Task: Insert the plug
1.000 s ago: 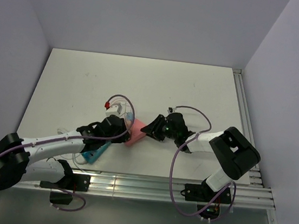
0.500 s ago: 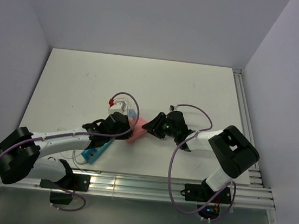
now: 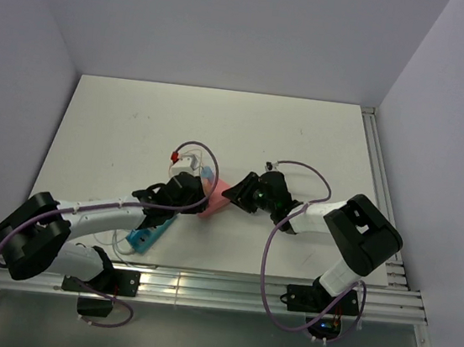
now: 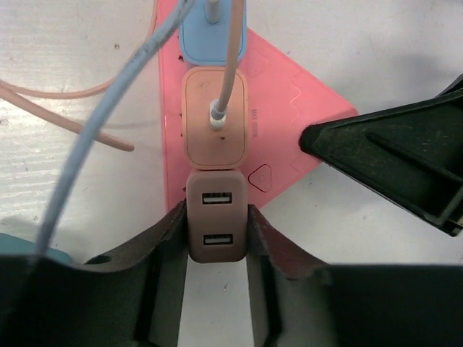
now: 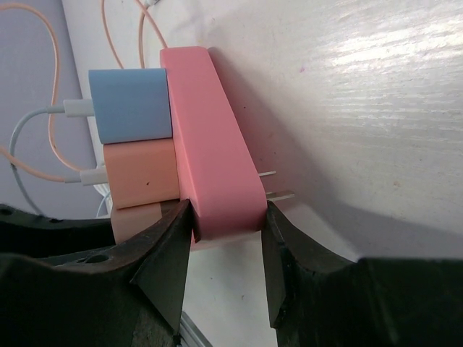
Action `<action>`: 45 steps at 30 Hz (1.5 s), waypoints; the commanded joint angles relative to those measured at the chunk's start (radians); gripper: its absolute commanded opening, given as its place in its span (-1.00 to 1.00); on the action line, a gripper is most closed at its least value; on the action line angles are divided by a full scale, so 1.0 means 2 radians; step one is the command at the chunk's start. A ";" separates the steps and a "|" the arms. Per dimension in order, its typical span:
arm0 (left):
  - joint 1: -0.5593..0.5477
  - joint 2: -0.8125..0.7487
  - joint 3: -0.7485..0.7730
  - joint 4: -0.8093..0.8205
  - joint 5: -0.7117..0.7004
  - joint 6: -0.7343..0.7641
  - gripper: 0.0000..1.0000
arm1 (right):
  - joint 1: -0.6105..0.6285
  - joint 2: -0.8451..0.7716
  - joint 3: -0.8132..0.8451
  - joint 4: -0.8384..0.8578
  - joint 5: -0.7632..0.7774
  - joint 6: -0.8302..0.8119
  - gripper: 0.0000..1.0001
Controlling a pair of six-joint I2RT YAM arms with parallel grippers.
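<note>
A pink multi-socket adapter is gripped between the fingers of my right gripper, turned on edge with its metal prongs pointing away from the chargers. A blue charger and an orange charger sit in its face, both with cables. My left gripper is shut on a tan two-port USB plug, pressed against the pink face just below the orange charger. Its prongs are hidden. From the top, the two grippers meet at the adapter.
A teal power strip lies by the left arm near the front rail. A white wrist camera with a red connector sits on the left gripper, and loose pink, blue and white cables lie behind it. The right gripper's black finger is close to the tan plug.
My left gripper has moved up and right with the tan plug. The right gripper has shifted the adapter slightly up and right.
</note>
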 commanded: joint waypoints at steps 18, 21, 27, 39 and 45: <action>-0.012 -0.165 0.005 -0.171 0.047 -0.015 0.99 | 0.019 0.022 0.016 -0.103 -0.020 -0.037 -1.00; -0.012 -0.210 0.014 -0.181 0.041 -0.022 0.99 | 0.004 0.039 0.040 -0.112 -0.026 -0.040 -1.00; -0.012 -0.327 0.033 -0.177 0.043 -0.011 0.99 | -0.043 0.077 0.122 -0.139 -0.042 -0.046 -1.00; -0.012 -0.432 0.020 -0.161 0.097 -0.022 0.99 | -0.111 0.199 0.317 -0.178 -0.122 -0.056 0.49; -0.012 -0.480 0.007 -0.131 0.125 -0.018 0.99 | -0.112 0.124 0.275 -0.179 -0.093 -0.108 0.98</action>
